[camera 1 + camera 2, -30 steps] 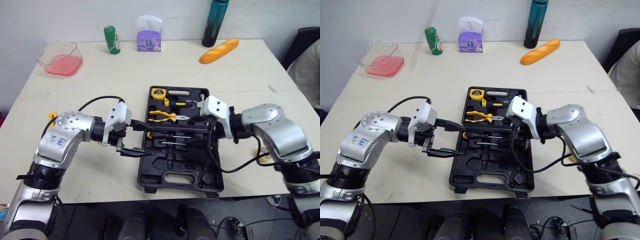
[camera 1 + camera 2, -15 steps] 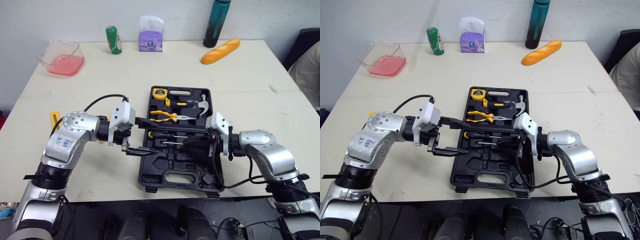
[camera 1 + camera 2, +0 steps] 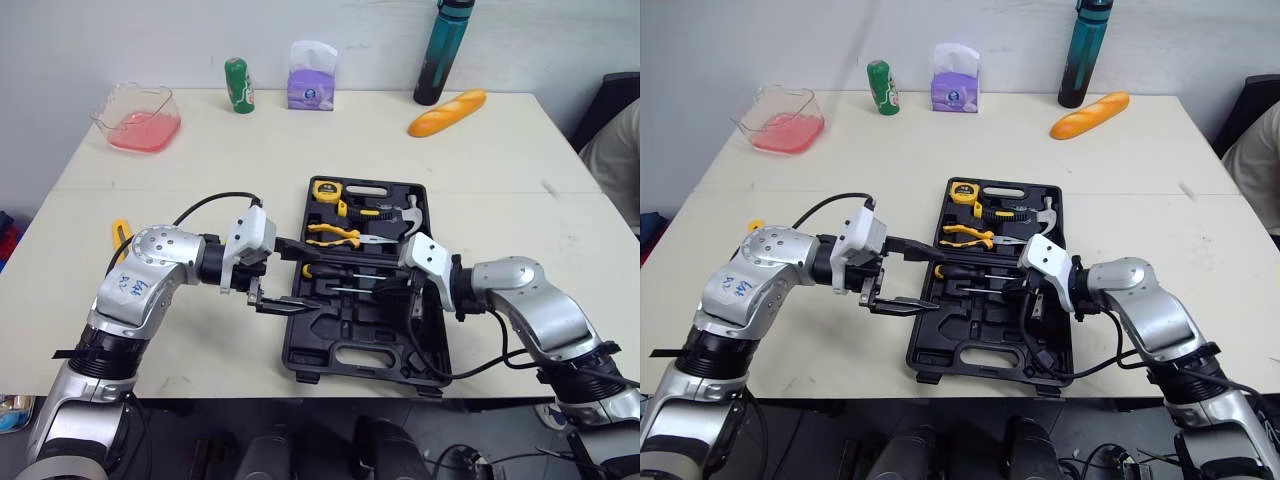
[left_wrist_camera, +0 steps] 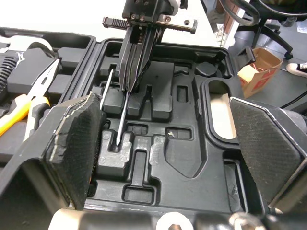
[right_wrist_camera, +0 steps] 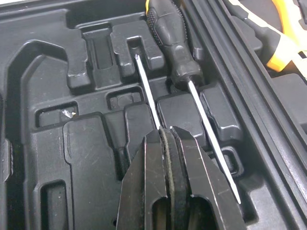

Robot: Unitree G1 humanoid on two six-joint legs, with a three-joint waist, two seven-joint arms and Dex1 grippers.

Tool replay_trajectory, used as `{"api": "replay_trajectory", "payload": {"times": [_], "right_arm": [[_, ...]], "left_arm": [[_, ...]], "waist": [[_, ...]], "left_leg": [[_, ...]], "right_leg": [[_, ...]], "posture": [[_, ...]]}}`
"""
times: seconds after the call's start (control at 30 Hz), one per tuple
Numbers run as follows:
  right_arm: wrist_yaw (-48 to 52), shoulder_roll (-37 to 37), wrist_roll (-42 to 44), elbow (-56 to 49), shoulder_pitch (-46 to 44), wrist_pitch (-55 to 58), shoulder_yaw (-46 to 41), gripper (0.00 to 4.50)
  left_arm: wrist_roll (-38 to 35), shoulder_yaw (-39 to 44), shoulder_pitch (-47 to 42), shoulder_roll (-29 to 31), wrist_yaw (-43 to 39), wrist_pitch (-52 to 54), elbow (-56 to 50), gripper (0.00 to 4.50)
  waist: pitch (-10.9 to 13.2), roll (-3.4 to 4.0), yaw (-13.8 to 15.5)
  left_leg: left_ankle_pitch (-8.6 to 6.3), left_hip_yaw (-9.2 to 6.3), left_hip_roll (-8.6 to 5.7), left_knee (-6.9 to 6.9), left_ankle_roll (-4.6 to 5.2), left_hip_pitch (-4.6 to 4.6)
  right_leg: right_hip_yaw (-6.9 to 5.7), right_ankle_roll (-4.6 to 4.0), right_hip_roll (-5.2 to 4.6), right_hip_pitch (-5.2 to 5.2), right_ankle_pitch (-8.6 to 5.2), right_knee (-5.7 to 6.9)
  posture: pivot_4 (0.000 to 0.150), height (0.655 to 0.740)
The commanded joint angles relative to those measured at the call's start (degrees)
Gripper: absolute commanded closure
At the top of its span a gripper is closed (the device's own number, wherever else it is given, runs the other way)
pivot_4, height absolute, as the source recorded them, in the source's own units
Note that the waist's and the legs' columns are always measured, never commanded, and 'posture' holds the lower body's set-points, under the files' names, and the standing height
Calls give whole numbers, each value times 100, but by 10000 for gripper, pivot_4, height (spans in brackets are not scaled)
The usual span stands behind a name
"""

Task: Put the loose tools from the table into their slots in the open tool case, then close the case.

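Observation:
The black tool case (image 3: pixel 330 330) lies open at the table's near middle. Its far half holds a yellow tape measure (image 3: pixel 321 188), yellow pliers (image 3: pixel 335 233) and a hammer (image 3: pixel 410 215). Two screwdrivers lie across its middle: a black-handled one (image 5: pixel 170 28) and a thin one (image 5: pixel 147 88). My right gripper (image 5: pixel 165 132) is shut, its tips low over the thin shaft, which runs out from under them. Over the case's left edge my left gripper (image 3: pixel 295 275) stands wide open and holds nothing. A yellow tool (image 3: pixel 120 235) lies on the table behind my left arm, partly hidden.
Along the table's far side stand a clear container with pink contents (image 3: pixel 140 118), a green can (image 3: pixel 238 85), a purple tissue pack (image 3: pixel 312 88), a teal bottle (image 3: pixel 440 50) and a bread loaf (image 3: pixel 447 112). A person (image 3: pixel 615 150) sits at the right edge.
My right gripper came down from beside the hammer to the screwdriver slots and went from open to shut. The left gripper stayed open at the case's left edge. The camera shifted.

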Motion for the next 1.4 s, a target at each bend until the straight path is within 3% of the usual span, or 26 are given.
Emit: {"api": "replay_trajectory", "payload": {"times": [0.03, 0.13, 0.23, 0.37, 0.47, 0.5, 0.6, 0.73, 0.93, 1.1, 1.4], "right_arm": [[-304, 128, 375, -284, 284, 296, -555, 44088], [-90, -217, 1228, -1052, 721, 830, -1563, 44088], [-229, -547, 1750, -1401, 1245, 1226, -2798, 35957], [72, -1140, 1811, -1224, 2442, 1314, -4606, 17000], [220, -1428, 1573, -740, 3217, 1012, -5379, 2391], [277, -1501, 1467, -477, 3426, 853, -5607, 1021], [376, -1730, 1146, 512, 3829, 311, -6086, 1021], [424, -1940, 881, 1398, 3901, -328, -6111, 1021], [442, -2043, 860, 1622, 3830, -616, -5996, 1021], [396, -1915, 1321, 687, 3578, -188, -5715, 1021], [-537, -1363, 3515, -2169, 2285, 1426, -4516, 1021]], "left_arm": [[-40, 332, 310, 4, 379, 110, -143, 0], [-305, 972, 954, 128, 889, 535, -386, 0], [-812, 2053, 1780, 248, 1238, 1010, -488, 0], [-1169, 3889, 3098, 459, 1560, 1403, -332, 0], [-1141, 4771, 3880, 636, 1645, 1389, -130, 0], [-1072, 5048, 4136, 691, 1647, 1341, -29, 0], [-738, 5687, 4753, 1018, 1533, 999, 774, 0], [-342, 5906, 4747, 1367, 1927, 613, 1830, 0], [-387, 5709, 4681, 1332, 2115, 726, 1611, 0], [-783, 5278, 4458, 1081, 2399, 1332, 264, 0], [-980, 3855, 3283, 667, 4012, 2905, -1679, 0]], "waist": [[0, 1, -12], [15, 25, -10], [18, 29, -2], [19, 30, -3], [19, 29, -2], [19, 29, -1], [19, 31, 3], [20, 33, -1], [23, 40, -17], [30, 53, -19], [33, 58, -3]], "left_leg": [[-1, -2, 1, -1, -2, 0], [-1, -2, 4, -8, -3, -15], [0, -5, 4, 0, -2, -72], [0, -5, 5, -1, -1, -63], [-5, -5, 8, -8, 2, -58], [-6, -2, 6, -4, 5, -52], [-37, 3, 4, -5, -1, -36], [-55, 8, 8, -11, -22, -21], [-57, 29, 8, -48, -29, -5], [-58, 35, 8, -48, -33, 0], [-43, 37, 10, -75, -48, 14]], "right_leg": [[1, 0, -2, 0, 0, 0], [3, -2, -9, -20, -1, -1], [-7, -3, 3, -68, -1, 6], [-6, -3, 0, -59, -1, 1], [-6, -4, -4, -54, -2, -8], [-3, -3, -7, -49, -2, -9], [10, -9, -39, -50, -5, -19], [6, -27, -51, -54, -16, -7], [13, -33, -65, -61, -19, -8], [19, -32, -68, -58, -18, -6], [24, -33, -53, -56, -18, 5]], "posture": [[1500, 7348], [1500, 7348], [1500, 7348], [1500, 7348], [1500, 7348], [1500, 7348], [1500, 7348], [1500, 7348], [1500, 7348], [1500, 7348], [1500, 7348]]}}
